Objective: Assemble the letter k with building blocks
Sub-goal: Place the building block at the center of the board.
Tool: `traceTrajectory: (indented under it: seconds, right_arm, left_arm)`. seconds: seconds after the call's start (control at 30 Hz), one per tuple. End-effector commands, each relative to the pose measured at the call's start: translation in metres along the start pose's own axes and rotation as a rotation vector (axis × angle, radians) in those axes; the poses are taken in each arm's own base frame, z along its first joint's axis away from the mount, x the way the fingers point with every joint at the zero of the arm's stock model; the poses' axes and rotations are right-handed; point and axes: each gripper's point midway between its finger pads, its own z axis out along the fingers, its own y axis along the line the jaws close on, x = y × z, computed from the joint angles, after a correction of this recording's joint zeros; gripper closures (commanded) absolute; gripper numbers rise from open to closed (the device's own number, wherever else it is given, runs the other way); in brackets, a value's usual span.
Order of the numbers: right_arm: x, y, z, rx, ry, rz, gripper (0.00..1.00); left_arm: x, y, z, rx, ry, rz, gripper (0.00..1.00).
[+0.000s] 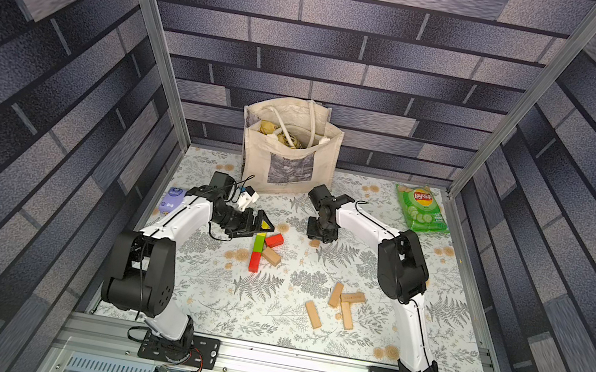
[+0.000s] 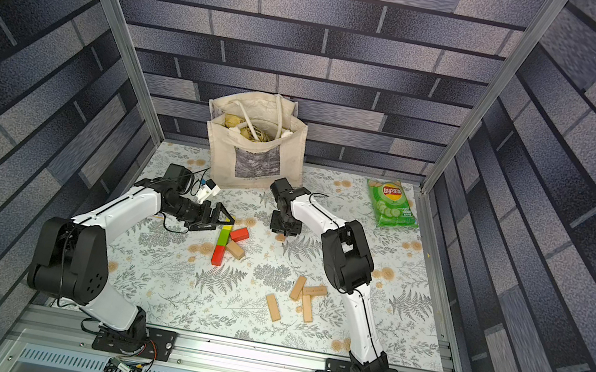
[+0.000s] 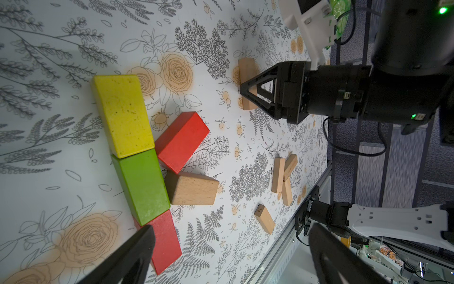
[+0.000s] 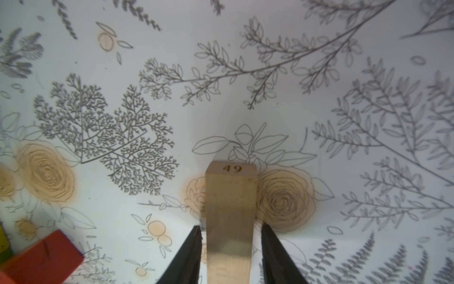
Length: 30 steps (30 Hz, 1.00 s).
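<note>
A multicoloured letter k lies flat left of centre. Its stem is a yellow block [image 3: 122, 115], a green block [image 3: 141, 185] and a red block [image 3: 164, 241]; a red arm [image 3: 181, 141] and a tan arm [image 3: 192, 188] slant off it. My left gripper [image 1: 260, 226] hovers wide open over its far end, holding nothing. Behind centre, my right gripper [image 4: 231, 231] points down over a tan block [image 4: 231, 196] marked 49. That block lies on the mat between the fingers, with a gap on each side. Several loose tan building blocks [image 1: 346, 315] lie front right.
A cream tote bag [image 1: 289, 152] stands at the back centre. A green chips bag [image 1: 422, 209] lies back right and a purple pack [image 1: 172, 201] at the left edge. A metal rail [image 1: 298, 361] runs along the front.
</note>
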Motion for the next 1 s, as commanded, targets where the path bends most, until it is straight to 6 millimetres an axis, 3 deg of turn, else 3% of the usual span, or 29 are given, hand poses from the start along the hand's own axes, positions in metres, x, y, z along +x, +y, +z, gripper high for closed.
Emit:
traceTrajectory:
  seconds: [0.0, 0.1, 0.3, 0.43, 0.53, 0.67, 0.73, 0.83, 0.9, 0.93, 0.97]
  right_arm:
    - [0.005, -0.01, -0.004, 0.027, 0.012, -0.001, 0.57]
    - [0.004, -0.01, -0.011, 0.013, -0.007, 0.0, 0.58]
    - [0.0, -0.012, -0.048, -0.028, -0.125, 0.004, 0.53]
    - [0.009, -0.006, -0.086, -0.07, -0.18, -0.019, 0.5]
    - [0.018, -0.001, -0.098, -0.097, -0.201, -0.033, 0.48]
    - [0.025, -0.021, -0.088, 0.012, -0.205, -0.029, 0.48]
    - [0.022, -0.033, -0.079, 0.094, -0.195, -0.044, 0.56]
    - [0.018, -0.034, -0.062, 0.137, -0.163, -0.057, 0.7]
    - [0.016, -0.031, -0.058, 0.131, -0.159, -0.049, 0.75]
    - [0.019, -0.035, -0.043, 0.154, -0.131, -0.043, 0.78]
    - [0.019, -0.036, -0.04, 0.163, -0.129, -0.039, 0.8]
  left_arm:
    - [-0.005, -0.009, -0.001, 0.02, 0.001, 0.012, 0.0]
    - [-0.005, -0.009, -0.003, 0.017, -0.005, 0.018, 0.0]
    - [-0.006, -0.015, -0.007, 0.022, -0.02, 0.032, 0.0]
    - [-0.008, -0.023, -0.013, 0.019, -0.043, 0.059, 0.0]
    - [-0.01, -0.031, -0.02, 0.021, -0.065, 0.083, 0.0]
    - [-0.008, -0.034, -0.026, -0.002, -0.086, 0.108, 0.0]
    - [-0.006, -0.033, -0.026, -0.013, -0.086, 0.112, 0.0]
    - [-0.006, -0.033, -0.028, -0.018, -0.088, 0.119, 0.0]
    - [-0.006, -0.032, -0.029, -0.027, -0.092, 0.124, 0.0]
    - [-0.006, -0.032, -0.029, -0.032, -0.094, 0.124, 0.0]
    - [-0.006, -0.03, -0.029, -0.037, -0.092, 0.124, 0.0]
